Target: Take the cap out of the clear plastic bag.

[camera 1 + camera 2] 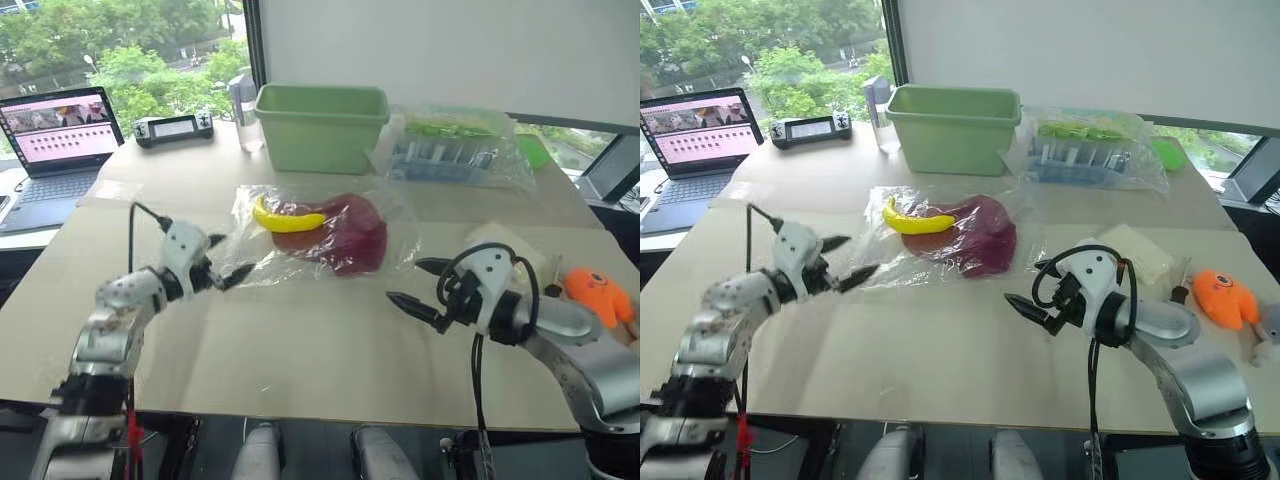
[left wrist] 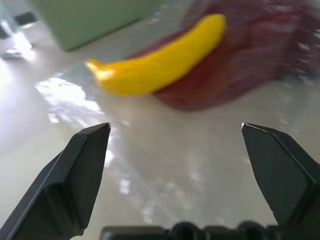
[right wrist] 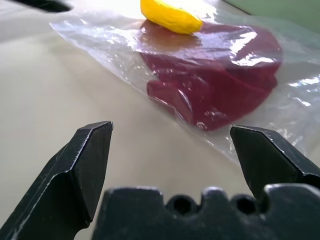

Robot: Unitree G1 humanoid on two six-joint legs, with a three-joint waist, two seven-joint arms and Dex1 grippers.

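On table (image 1: 300, 350), approaching clear plastic bag (image 1: 395, 215) holding cap (image 1: 350, 232); both jaws spread, empty. Next: closing left gripper on banana, then reaching inside.

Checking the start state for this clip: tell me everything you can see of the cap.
The cap is dark red fabric, lying flattened on the table inside the clear plastic bag, whose wrinkled glossy film covers it. A yellow banana lies at its far-left edge; whether inside the bag too, I cannot tell. Neither gripper touches it: the left gripper and right gripper are open, short of the bag.
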